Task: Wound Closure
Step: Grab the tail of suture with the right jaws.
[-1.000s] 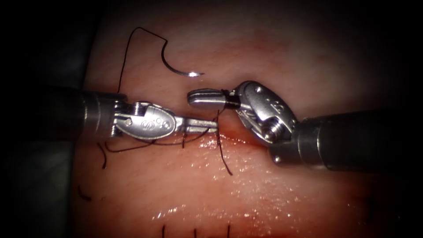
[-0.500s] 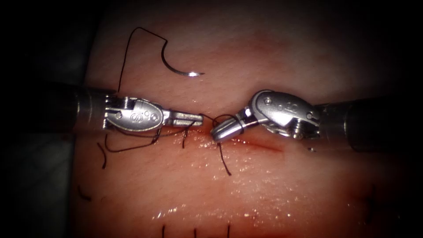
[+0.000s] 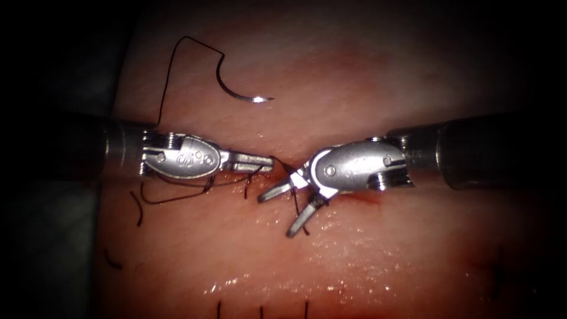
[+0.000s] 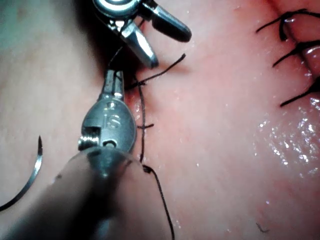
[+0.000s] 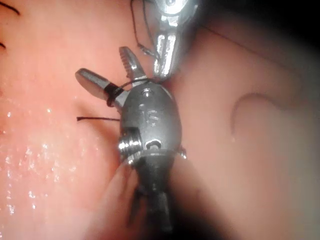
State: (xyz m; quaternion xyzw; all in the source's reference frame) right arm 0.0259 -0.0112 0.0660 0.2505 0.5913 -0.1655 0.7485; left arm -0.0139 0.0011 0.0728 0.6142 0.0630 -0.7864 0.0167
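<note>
I saw my left tool (image 3: 260,163) pinching the thread (image 3: 167,77), my right tool (image 3: 282,208) spread and empty, the needle (image 3: 239,94) lying free on the tissue (image 3: 366,254).

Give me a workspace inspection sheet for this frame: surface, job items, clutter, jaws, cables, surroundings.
Surface: tissue, wet sheen, cut running across.
Job's things: needle lies free on the tissue above the cut, not in it; thread trails from it to the stitch.
Clutter: cut ends of thread left of the stitches.
Grippers: left tool jaws shut on the thread at the cut; right tool jaws open, thread wrapped round one jaw, gripping nothing.
Cables: nothing seen.
Surroundings: dark.
</note>
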